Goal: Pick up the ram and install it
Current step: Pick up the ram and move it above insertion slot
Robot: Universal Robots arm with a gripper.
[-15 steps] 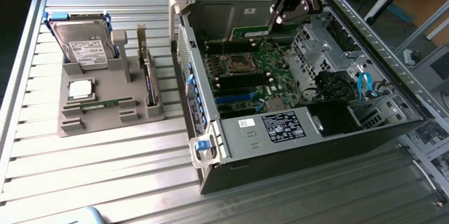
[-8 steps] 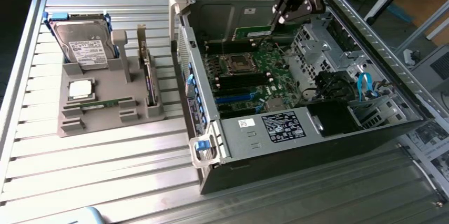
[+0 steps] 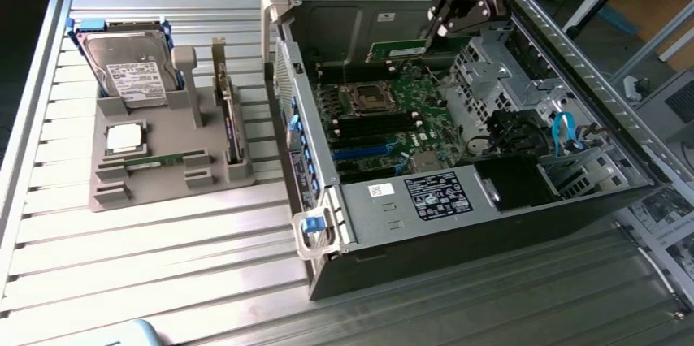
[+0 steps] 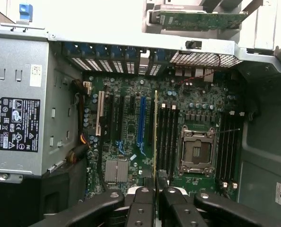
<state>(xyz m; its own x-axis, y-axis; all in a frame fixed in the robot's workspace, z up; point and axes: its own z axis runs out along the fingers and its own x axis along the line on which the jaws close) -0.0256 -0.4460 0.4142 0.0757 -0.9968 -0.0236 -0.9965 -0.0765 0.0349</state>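
The ram [image 3: 404, 50] is a long green stick, and my gripper [image 3: 436, 33] is shut on it, holding it above the far end of the open computer case. In the wrist view the ram [image 4: 155, 137] appears edge-on as a thin line running out from between my fingertips [image 4: 155, 183]. It hangs over the motherboard [image 4: 126, 142], just beside the row of black memory slots [image 4: 167, 137] and the empty CPU socket [image 4: 196, 151]. It is above the board and not seated in a slot.
On the exterior view's left, a grey holder [image 3: 162, 183] carries a hard drive [image 3: 130, 70], a silver CPU chip [image 3: 125, 136], an upright expansion card [image 3: 227, 110] and another green stick [image 3: 152, 161]. The case walls [image 3: 325, 25], drive cage [image 3: 488, 78] and power supply [image 3: 434, 196] surround the motherboard.
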